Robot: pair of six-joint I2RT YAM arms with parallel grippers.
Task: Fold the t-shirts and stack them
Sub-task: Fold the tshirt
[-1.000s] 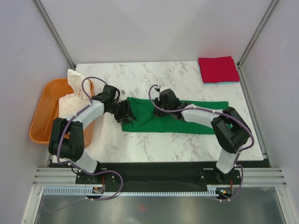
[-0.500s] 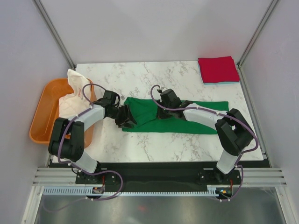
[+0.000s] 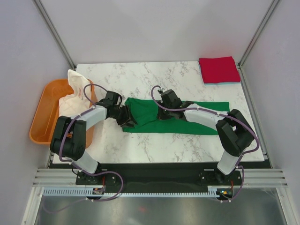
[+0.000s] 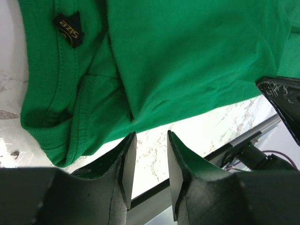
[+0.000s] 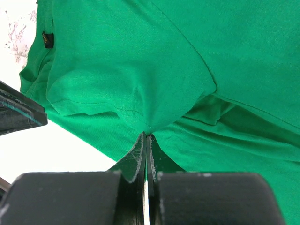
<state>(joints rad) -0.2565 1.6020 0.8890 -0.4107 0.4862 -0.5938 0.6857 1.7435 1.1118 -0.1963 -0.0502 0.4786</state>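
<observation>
A bright green cloth t-shirt (image 3: 143, 110) is lying across the middle of the white marble-patterned counter (image 3: 140, 75), stretched out as a long band from left to right, with its collar end towards the left. In the left wrist view the ribbed collar is showing, with a small black size label (image 4: 69, 29) sewn inside it.

The left end effector (image 4: 151, 136) is sitting low at the collar end of this shirt, at its near edge. Its two fingers are standing apart, bare marble is showing in the gap between them, and no cloth is lying in that gap.

The right end effector (image 5: 146, 136) is reaching in from the right, over the middle part of the shirt. Its fingers are pressed together and are pinching a small fold of the green cloth, which is puckering at the tips.

At the far right corner of the counter a red folded cloth t-shirt (image 3: 219, 69) is resting on top of a pale blue cloth t-shirt (image 3: 225, 83), of which only a thin edge is showing.

Off the left edge of the counter an orange plastic tub (image 3: 42, 117) is holding a white cloth t-shirt with red print (image 3: 75, 93), part of which is hanging over the rim towards the counter.
</observation>
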